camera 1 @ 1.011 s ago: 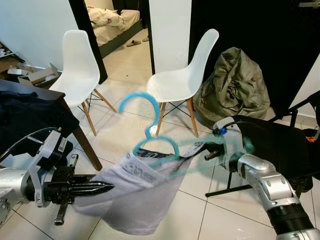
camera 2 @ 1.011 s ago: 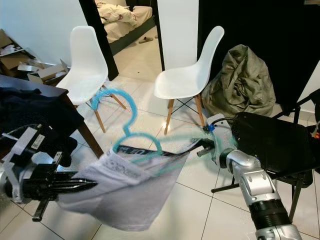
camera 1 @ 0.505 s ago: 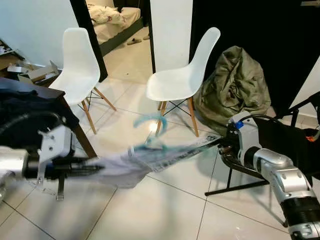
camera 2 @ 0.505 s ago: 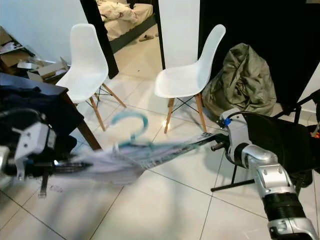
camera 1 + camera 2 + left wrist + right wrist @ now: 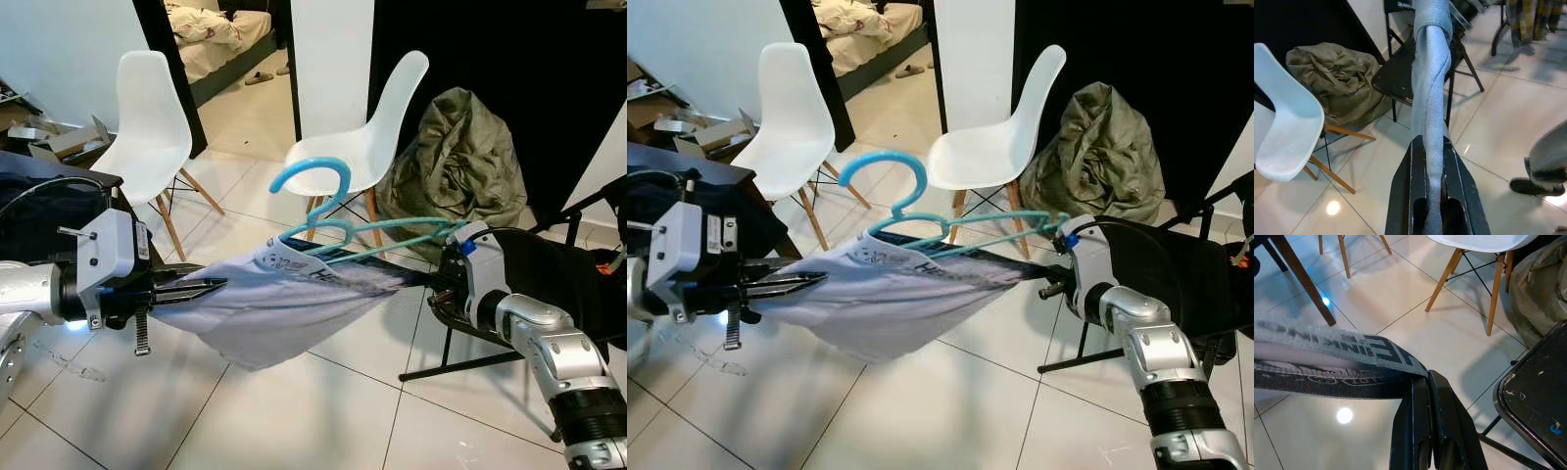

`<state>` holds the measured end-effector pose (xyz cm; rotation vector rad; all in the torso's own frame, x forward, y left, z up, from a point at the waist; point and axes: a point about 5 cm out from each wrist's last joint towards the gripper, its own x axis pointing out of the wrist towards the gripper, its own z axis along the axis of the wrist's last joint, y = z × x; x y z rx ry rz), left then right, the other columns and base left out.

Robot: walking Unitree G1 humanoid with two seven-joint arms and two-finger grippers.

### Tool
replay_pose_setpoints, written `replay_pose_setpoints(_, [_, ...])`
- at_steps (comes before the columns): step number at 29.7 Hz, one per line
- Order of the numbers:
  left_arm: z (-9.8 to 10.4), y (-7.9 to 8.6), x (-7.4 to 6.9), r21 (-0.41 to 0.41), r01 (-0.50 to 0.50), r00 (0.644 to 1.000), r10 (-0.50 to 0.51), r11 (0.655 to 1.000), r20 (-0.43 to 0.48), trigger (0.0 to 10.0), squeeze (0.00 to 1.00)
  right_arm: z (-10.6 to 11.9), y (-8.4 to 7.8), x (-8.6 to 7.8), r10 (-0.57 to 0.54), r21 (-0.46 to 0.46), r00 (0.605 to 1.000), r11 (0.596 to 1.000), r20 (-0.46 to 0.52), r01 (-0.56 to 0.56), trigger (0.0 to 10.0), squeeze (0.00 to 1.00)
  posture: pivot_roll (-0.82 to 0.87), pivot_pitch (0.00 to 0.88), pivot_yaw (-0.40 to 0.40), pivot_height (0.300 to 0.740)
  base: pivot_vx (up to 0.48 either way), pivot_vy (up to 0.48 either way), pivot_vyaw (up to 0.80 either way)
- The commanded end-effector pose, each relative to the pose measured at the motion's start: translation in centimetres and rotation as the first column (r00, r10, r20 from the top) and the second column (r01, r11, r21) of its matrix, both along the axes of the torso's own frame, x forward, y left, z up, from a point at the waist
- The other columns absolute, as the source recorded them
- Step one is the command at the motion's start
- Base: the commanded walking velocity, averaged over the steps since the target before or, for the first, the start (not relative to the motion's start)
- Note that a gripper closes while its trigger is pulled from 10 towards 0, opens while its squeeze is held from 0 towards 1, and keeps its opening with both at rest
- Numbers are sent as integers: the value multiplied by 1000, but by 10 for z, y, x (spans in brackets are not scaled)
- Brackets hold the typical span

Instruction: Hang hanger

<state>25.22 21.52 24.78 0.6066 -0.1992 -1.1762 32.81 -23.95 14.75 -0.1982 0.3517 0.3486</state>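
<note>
Bright and mostly sharp; lamp glare spots the glossy floor (image 5: 1344, 415).

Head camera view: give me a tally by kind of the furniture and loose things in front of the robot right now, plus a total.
White chairs: 2
Black folding chair: 1
Dark wooden table: 1
Turquoise hanger: 1
Pale grey underpants, stretched between left gripper and right gripper: 1
Olive cloth heap on the floor: 1
Total: 7
</note>
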Motion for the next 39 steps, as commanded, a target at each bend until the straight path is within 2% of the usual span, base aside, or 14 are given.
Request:
replay_pose_setpoints(1, [-6, 3, -2, 65, 12, 1000, -12, 998, -5, 10000, 0, 3, -3, 0, -8, 19, 1000, 1000, 1, 8, 0, 0, 3, 87, 67, 740, 0, 0, 0])
replay_pose_setpoints(2, [-6, 3, -2, 65, 12, 1000, -12, 998, -5, 10000, 0, 3, -3, 0, -8, 19, 1000, 1000, 1, 8, 0, 0, 3, 87, 67, 740, 0, 0, 0])
replay_pose_setpoints(4, [-13, 5, -2, 151, 24, 1000, -24, 988, -3, 10000, 0, 8, -9, 1, -23, 28, 1000, 999, 7, 23, 0, 0, 2, 85, 66, 740, 0, 0, 0])
replay_pose_setpoints(11, [-20, 9, -1, 243, 18, 1000, -22, 970, 14, 10000, 0, 13, -14, 2, -35, 39, 999, 999, 16, 35, 0, 0, -1, 85, 64, 740, 0, 0, 0])
replay_pose_setpoints(13, [-24, 16, 3, 320, -34, 998, 14, 947, 64, 10000, 0, 16, -17, 1, -40, 46, 999, 998, 21, 39, 0, 0, -2, 85, 62, 740, 0, 0, 0])
replay_pose_setpoints(16, [-22, 17, 7, 339, -99, 989, 56, 936, 133, 10000, 0, 18, -17, 0, -35, 50, 999, 998, 22, 34, 0, 0, -5, 90, 58, 740, 0, 0, 0])
replay_pose_setpoints(17, [-22, 17, 7, 339, -99, 989, 56, 936, 133, 10000, 0, 18, -17, 0, -35, 50, 999, 998, 22, 34, 0, 0, -5, 90, 58, 740, 0, 0, 0])
replay_pose_setpoints(19, [-18, 16, 12, 333, -151, 974, 81, 931, 213, 10000, 0, 20, -15, 0, -22, 56, 1000, 998, 22, 21, 0, 0, -5, 93, 57, 740, 0, 0, 0])
replay_pose_setpoints(25, [-17, 16, 15, 329, -166, 964, 84, 929, 251, 10000, 0, 20, -15, 0, -18, 59, 1000, 998, 20, 17, 0, 0, -6, 93, 56, 740, 0, 0, 0])
replay_pose_setpoints(27, [-10, 14, 19, 276, -204, 945, 114, 939, 308, 10000, 0, 21, -14, -1, -8, 62, 1000, 998, 18, 7, 0, 0, -12, 96, 51, 740, 0, 0, 0])
replay_pose_setpoints(29, [2, 8, 24, 177, -245, 907, 161, 953, 389, 10000, 0, 21, -10, -2, 14, 67, 1000, 998, 14, -15, 0, 0, -14, 96, 49, 740, 0, 0, 0])
replay_pose_setpoints(31, [4, 7, 25, 149, -251, 897, 172, 956, 407, 10000, 0, 22, -8, -2, 21, 68, 1000, 997, 12, -21, 0, 0, -14, 96, 49, 740, 0, 0, 0])
replay_pose_setpoints(37, [10, 0, 26, 68, -219, 897, 173, 973, 407, 10000, 0, 20, -4, -2, 41, 70, 999, 997, 2, -41, 0, 0, -17, 96, 48, 740, 0, 0, 0])
replay_pose_setpoints(39, [9, -2, 26, 78, -213, 899, 165, 974, 406, 10000, 0, 20, -2, -2, 46, 71, 999, 996, 0, -46, 0, 0, -19, 95, 49, 740, 0, 0, 0])
